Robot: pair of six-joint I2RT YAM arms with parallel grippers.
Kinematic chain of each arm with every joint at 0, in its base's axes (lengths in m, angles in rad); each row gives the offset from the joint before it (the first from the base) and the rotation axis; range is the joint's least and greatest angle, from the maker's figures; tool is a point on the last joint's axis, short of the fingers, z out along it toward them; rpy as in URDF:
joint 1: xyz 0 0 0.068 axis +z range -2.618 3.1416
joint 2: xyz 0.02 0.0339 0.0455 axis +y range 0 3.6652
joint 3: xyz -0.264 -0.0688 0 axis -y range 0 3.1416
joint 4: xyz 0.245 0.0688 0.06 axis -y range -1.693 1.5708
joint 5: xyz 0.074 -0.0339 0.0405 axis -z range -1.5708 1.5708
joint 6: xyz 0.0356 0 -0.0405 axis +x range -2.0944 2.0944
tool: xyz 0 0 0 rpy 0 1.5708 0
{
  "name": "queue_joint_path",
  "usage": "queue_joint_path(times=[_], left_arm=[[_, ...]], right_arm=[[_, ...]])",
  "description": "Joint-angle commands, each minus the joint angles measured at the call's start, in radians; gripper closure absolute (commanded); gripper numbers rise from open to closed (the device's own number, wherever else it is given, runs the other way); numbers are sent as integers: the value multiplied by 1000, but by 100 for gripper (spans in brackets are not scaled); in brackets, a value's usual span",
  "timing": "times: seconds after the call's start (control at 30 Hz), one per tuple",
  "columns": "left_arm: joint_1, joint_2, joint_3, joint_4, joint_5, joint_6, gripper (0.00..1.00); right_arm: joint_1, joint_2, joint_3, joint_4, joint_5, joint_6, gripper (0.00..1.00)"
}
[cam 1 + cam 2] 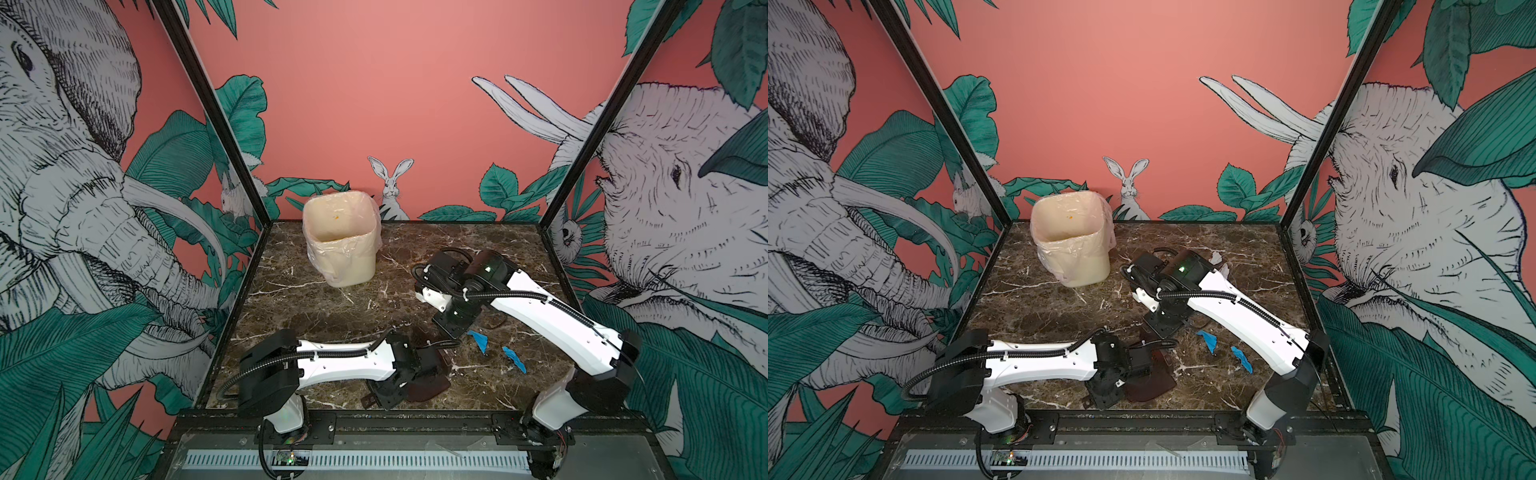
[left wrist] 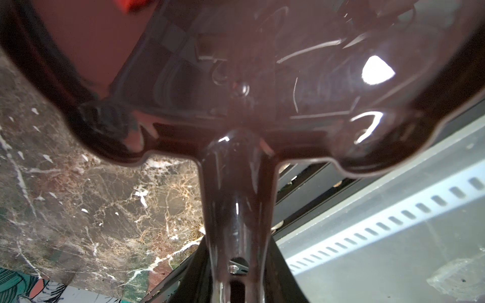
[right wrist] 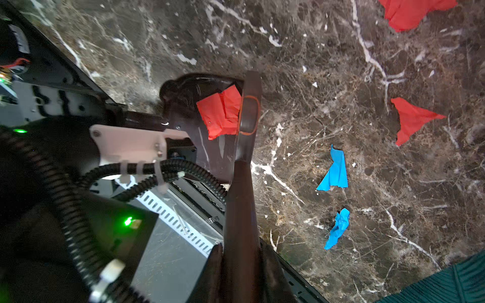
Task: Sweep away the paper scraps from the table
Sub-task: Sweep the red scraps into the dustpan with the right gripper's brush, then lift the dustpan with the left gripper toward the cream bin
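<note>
While dustpan [image 3: 181, 89] holds one, scraps [image 3: 334, 170] dot table [image 3: 288, 39]

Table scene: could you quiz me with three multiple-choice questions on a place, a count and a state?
1. Where on the table does the bin stand? A far left; B near right; C centre.
2. How many blue scraps show on the table? A none; B two; C five.
3. The right gripper is: A open, empty; B holding the bin; C shut on the brush.
Answers: A, the bin sits toward the back left; B, two show in both top views; C, it clamps the brush handle in the right wrist view.
</note>
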Motion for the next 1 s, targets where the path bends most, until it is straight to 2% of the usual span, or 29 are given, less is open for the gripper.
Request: queue_joint_path(times=[0.0, 0.23, 0.43, 0.7, 0.97], left_arm=[[8, -33, -9, -5, -27, -1, 100], [8, -73, -13, 2, -92, -21, 100], [9, -113, -8, 4, -152, -38, 100], [86, -235, 8, -62, -215, -62, 100], [172, -308, 201, -294, -339, -65, 100]], right_arm=[[0, -4, 36, -73, 50, -8, 100], [-53, -36, 47, -76, 145, 0, 100], [-148, -102, 43, -38, 182, 9, 100], [-265, -181, -27, 33, 112, -5, 100], [-303, -210, -80, 90, 62, -14, 100]])
